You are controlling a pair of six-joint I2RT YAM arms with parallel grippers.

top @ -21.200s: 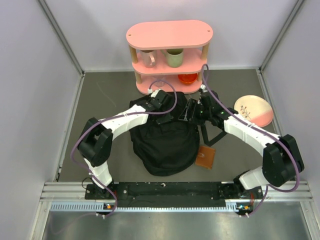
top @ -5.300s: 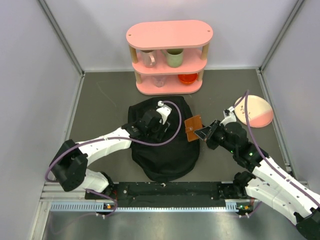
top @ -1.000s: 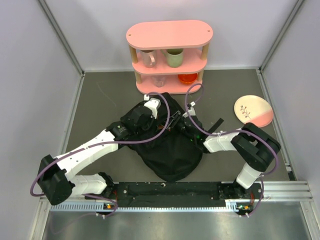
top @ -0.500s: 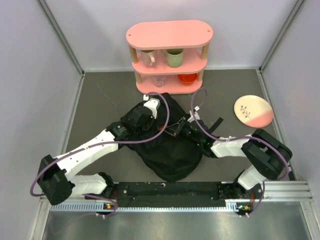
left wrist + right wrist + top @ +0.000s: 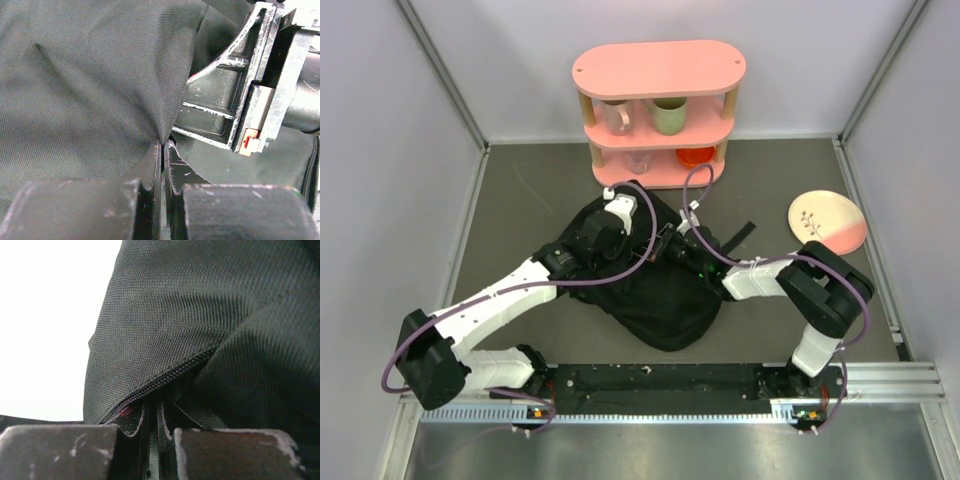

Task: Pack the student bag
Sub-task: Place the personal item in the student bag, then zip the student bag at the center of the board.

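The student bag (image 5: 655, 300), soft black woven fabric, slumps on the grey table (image 5: 520, 220) near the rounded pink shelf (image 5: 658, 70). Both wrists hide its opening. The left gripper (image 5: 162, 152) is clenched on a fabric fold, and the right gripper (image 5: 154, 412) grips the toothed zipper edge. 1 round pink plate (image 5: 828, 222) lies well apart.

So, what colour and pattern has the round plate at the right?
The round plate is cream with a pink part and a small sprig drawing; top external view.
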